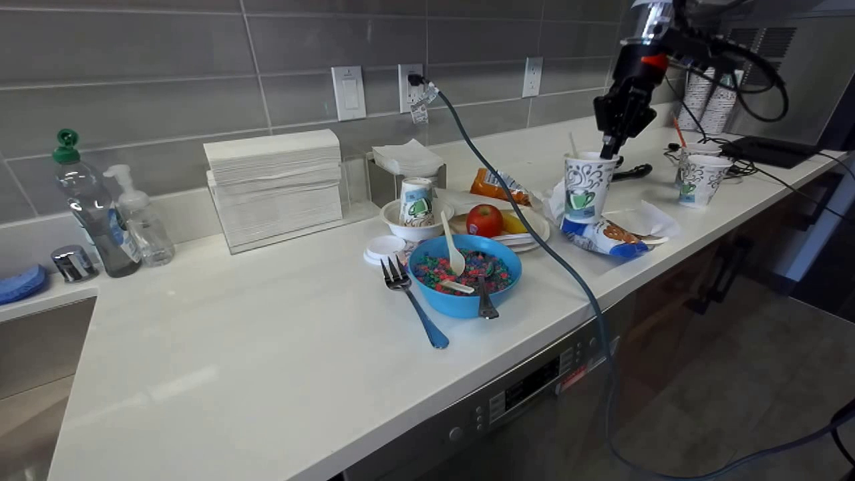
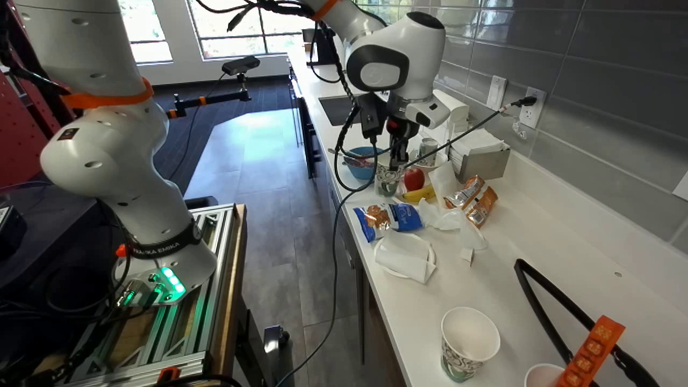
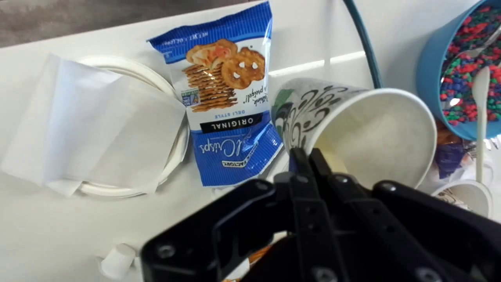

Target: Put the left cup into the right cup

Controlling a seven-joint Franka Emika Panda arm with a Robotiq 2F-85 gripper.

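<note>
The left cup, a white paper cup with dark swirls and a green print, shows in both exterior views point(image 1: 586, 190) point(image 2: 388, 181) and in the wrist view point(image 3: 313, 109). My gripper point(image 3: 308, 154) is shut on its rim, one finger outside and one inside. It also shows in both exterior views point(image 1: 608, 148) point(image 2: 396, 163). The cup looks raised above the counter, near the blue snack bag. The right cup, similar with swirls and a green base print, stands upright and open farther along the counter in both exterior views point(image 1: 701, 182) point(image 2: 463, 357). It is out of the wrist view.
A blue snack bag point(image 2: 389, 219) and a plate with napkins point(image 2: 406, 257) lie between the cups. A blue bowl point(image 1: 461, 304) and an overturned cup point(image 1: 417, 204) stand nearby. A cable point(image 1: 528, 227) crosses the counter. A cup with an orange strip point(image 2: 543, 374) stands beside the right cup.
</note>
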